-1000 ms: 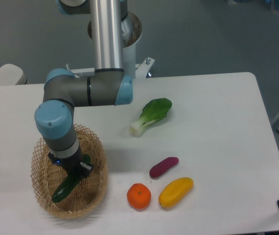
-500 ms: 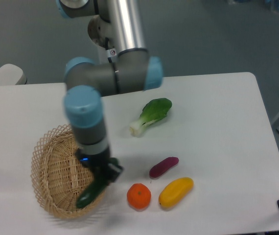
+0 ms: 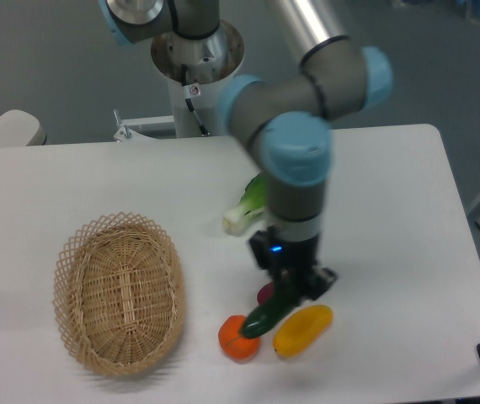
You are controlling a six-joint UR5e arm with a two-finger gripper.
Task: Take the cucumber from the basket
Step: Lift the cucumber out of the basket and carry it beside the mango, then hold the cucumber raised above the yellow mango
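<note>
The cucumber (image 3: 269,315) hangs tilted in the gripper (image 3: 295,290), its lower end pointing down-left and lying in front of the orange fruit (image 3: 238,338), its upper end caught between the fingers. It is out of the basket (image 3: 119,290) and well to the right of it, above the table (image 3: 392,210) in the spot where the small fruits lie. The gripper is clamped on the cucumber's upper part — the dark fingers close around it just below the wrist's small blue light.

Just beside the cucumber to the right lies a yellow mango-shaped fruit (image 3: 304,329); whether the two touch cannot be told. A sliver of the purple vegetable (image 3: 264,294) shows behind the gripper, mostly hidden by it. Further back, the bok choy (image 3: 246,209) lies on the table with its white stem end toward the basket, its leafy part partly covered by the arm (image 3: 295,160).

The basket sits on the left of the table, oval and woven, with nothing visible inside it. The arm's grey and blue joints reach over from the base (image 3: 196,50) at the far edge — blurred in places.
</note>
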